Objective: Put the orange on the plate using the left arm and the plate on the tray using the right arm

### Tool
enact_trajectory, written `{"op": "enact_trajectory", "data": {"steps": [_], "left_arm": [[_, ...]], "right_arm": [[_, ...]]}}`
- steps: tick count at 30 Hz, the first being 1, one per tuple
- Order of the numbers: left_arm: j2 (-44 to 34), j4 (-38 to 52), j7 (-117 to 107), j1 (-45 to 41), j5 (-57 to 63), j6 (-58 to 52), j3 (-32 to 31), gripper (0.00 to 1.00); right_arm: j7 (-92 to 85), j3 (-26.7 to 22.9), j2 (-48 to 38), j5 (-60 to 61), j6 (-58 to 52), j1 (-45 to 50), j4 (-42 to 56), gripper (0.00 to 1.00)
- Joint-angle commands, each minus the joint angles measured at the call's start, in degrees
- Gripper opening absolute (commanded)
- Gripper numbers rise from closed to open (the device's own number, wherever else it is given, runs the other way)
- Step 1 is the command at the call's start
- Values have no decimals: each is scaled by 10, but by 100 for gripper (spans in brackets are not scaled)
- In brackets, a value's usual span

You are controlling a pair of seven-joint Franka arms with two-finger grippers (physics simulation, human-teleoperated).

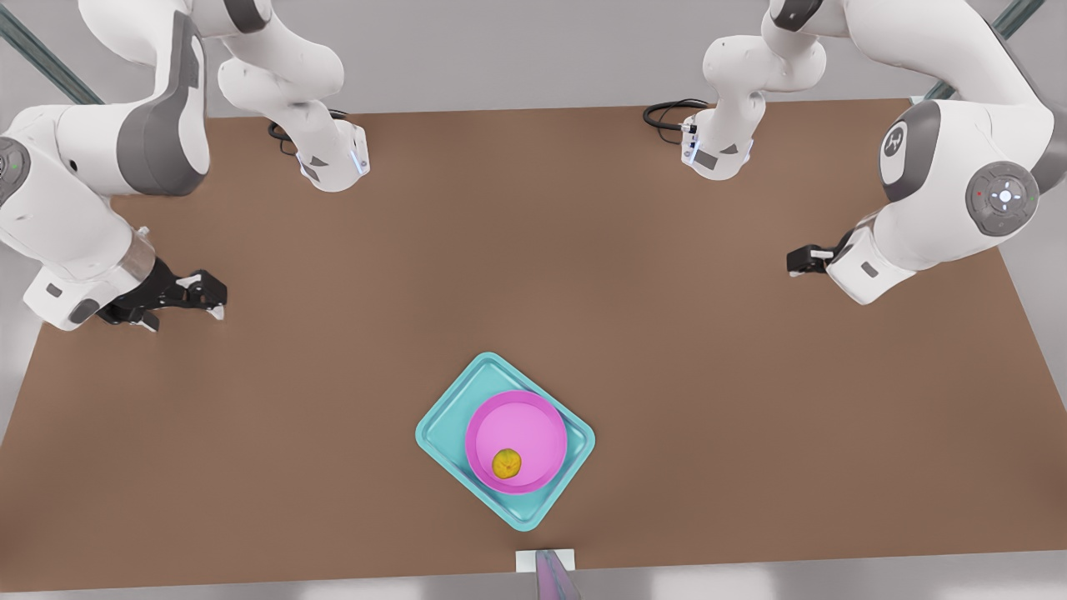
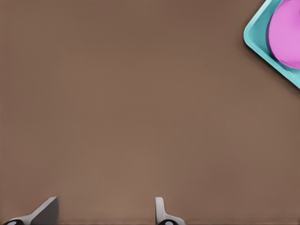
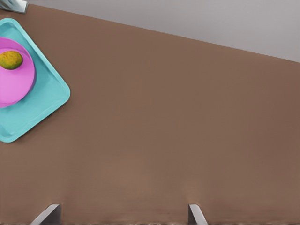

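Both of my tools are empty and spread open, hanging over bare desk well apart from the load. My right tool is at the front view's left, my left tool at the front view's right, and I'd say both arms are waiting.

The orange lies in the plate, near the rim. The plate sits on the tray, so by the layout the job looks done.

If I had to take hold again, I'd judge the orange light, firm and apt to roll, so I'd pinch it across its middle from above. The plate looks stiff and slick. I'd clamp its raised rim on the side away from the fruit and keep it level, or the orange will run to the edge.

The front view gives both arms and the whole stack. My right wrist view catches the orange on the plate and the desk's edge beyond the tray. My left wrist view offers a tray corner and a slice of plate.
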Motion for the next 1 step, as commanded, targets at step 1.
{"op": "enact_trajectory", "data": {"steps": [1], "left_arm": [[0, 1, 5, 0, -1, -11, 0, 100]], "right_arm": [[2, 2, -9, -14, -115, 2, -11, 100]]}}
